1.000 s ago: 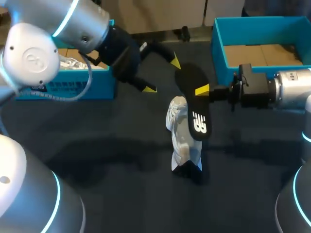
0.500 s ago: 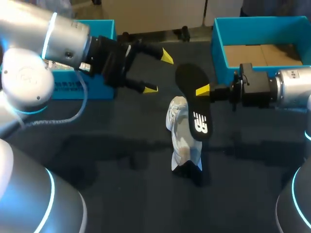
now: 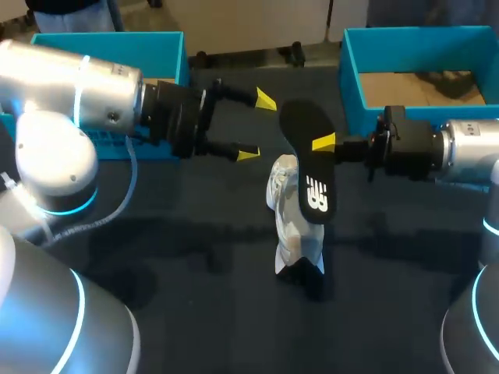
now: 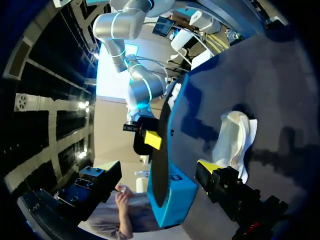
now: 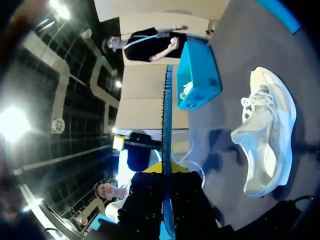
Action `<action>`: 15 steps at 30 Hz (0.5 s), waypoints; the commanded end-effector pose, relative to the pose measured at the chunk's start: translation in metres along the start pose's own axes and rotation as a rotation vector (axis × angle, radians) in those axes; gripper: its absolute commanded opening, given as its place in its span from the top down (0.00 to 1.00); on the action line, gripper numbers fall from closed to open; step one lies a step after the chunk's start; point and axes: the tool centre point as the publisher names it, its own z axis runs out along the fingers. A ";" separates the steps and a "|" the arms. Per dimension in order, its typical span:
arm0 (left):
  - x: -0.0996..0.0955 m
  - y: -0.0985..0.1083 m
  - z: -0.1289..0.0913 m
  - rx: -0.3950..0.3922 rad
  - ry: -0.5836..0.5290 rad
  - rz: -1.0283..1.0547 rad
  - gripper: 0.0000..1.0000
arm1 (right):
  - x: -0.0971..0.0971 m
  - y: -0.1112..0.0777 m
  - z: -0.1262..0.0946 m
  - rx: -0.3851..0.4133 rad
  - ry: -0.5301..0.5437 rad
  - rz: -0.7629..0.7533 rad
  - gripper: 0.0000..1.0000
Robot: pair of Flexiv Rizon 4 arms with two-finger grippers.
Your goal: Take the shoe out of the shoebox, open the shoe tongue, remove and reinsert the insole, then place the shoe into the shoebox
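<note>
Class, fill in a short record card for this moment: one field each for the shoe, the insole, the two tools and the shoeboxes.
Footwear: white sneaker, on the table, held by neither tool.
Loose part: black insole, out of the sneaker, held in the air near it.
Right arm: right tool shut on the insole's edge.
Left arm: left tool open, empty, beside the insole.
Boxes: right shoebox blue, open; left shoebox blue, behind the left arm.
</note>
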 end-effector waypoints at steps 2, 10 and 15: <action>0.010 0.008 0.014 0.000 -0.186 0.026 0.00 | 0.003 -0.005 0.005 -0.012 0.009 0.003 1.00; 0.018 0.012 0.024 -0.005 -0.219 0.042 0.00 | 0.000 -0.006 0.013 -0.008 0.010 0.007 1.00; 0.018 0.015 0.034 -0.009 -0.239 0.067 0.00 | -0.002 -0.006 0.019 -0.007 -0.003 0.016 1.00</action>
